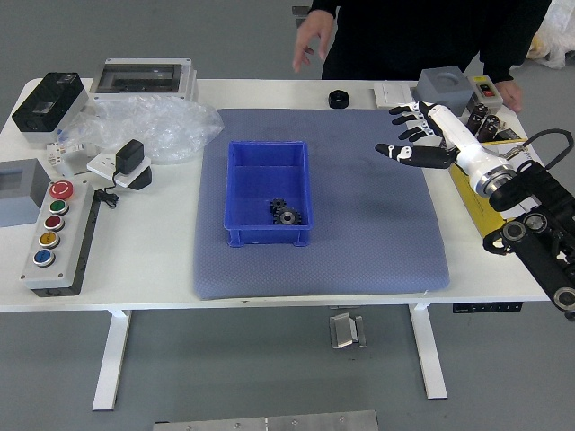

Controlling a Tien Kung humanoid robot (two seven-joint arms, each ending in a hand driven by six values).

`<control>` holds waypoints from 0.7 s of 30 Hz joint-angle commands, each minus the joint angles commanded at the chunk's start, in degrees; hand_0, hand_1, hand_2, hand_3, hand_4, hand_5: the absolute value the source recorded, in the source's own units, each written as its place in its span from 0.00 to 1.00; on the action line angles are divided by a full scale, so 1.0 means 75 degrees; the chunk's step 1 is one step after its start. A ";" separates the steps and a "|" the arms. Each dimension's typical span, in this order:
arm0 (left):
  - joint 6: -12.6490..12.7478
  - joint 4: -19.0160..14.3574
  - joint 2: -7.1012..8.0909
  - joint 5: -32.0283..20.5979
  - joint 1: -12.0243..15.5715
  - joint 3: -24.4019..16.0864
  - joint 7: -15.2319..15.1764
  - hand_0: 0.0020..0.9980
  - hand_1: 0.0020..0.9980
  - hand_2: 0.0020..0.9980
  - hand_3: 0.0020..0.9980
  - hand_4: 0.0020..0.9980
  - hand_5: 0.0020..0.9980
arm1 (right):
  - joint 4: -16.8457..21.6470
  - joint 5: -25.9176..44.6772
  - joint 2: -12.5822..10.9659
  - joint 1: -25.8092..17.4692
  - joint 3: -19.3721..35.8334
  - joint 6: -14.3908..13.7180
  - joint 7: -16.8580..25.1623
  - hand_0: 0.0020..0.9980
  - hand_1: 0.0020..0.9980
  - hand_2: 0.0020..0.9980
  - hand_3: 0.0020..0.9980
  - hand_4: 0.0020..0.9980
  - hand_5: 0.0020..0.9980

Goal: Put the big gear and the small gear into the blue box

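Hovering near the far right corner of the mat, your right hand spreads empty; big gear and small gear sit in the blue box, near right corner (a person's hand hangs beyond).

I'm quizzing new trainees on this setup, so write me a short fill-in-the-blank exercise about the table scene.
The big gear and the small gear lie ____ the blue box.
The right robot hand is open and holds ____.
On the button panel, the button closest to the table's near edge is ____.

Missing words: inside; nothing; blue.
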 joint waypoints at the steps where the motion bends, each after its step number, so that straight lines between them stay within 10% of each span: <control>1: 0.0003 0.0000 0.0002 -0.0010 0.0004 0.0009 -0.0004 0.85 0.82 0.80 0.83 0.67 0.31 | 0.0048 0.0101 -0.0005 -0.0086 0.0129 -0.0004 0.0030 0.63 0.60 0.72 0.79 0.92 0.31; 4: 0.0009 0.0000 0.0007 -0.0026 0.0024 0.0033 -0.0003 0.85 0.82 0.80 0.83 0.67 0.31 | 0.0147 0.0343 -0.0036 -0.0288 0.0467 -0.0008 0.0108 0.59 0.53 0.64 0.67 0.87 0.17; 21: 0.0010 0.0000 0.0013 -0.0002 0.0016 0.0022 -0.0012 0.85 0.82 0.80 0.83 0.67 0.31 | 0.0364 0.0834 -0.0158 -0.0779 0.1151 -0.0637 0.0504 0.58 0.40 0.44 0.39 0.72 0.20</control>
